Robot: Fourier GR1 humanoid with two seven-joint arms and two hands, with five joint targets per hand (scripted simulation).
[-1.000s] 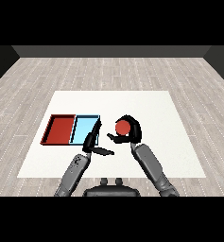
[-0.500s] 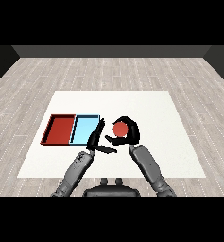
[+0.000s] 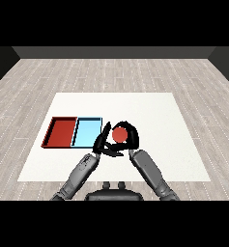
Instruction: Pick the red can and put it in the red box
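Head view, going left to right: red tray [image 3: 61,132] is sitting empty-looking, left hand [image 3: 101,141] is reaching in beside the can, right hand [image 3: 128,140] is curling round the red can [image 3: 119,134]. Probably light, rigid, slick-sided, so wrapping mid-body seems right.

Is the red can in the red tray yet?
No. The red can is in the right hand, beyond the blue tray.
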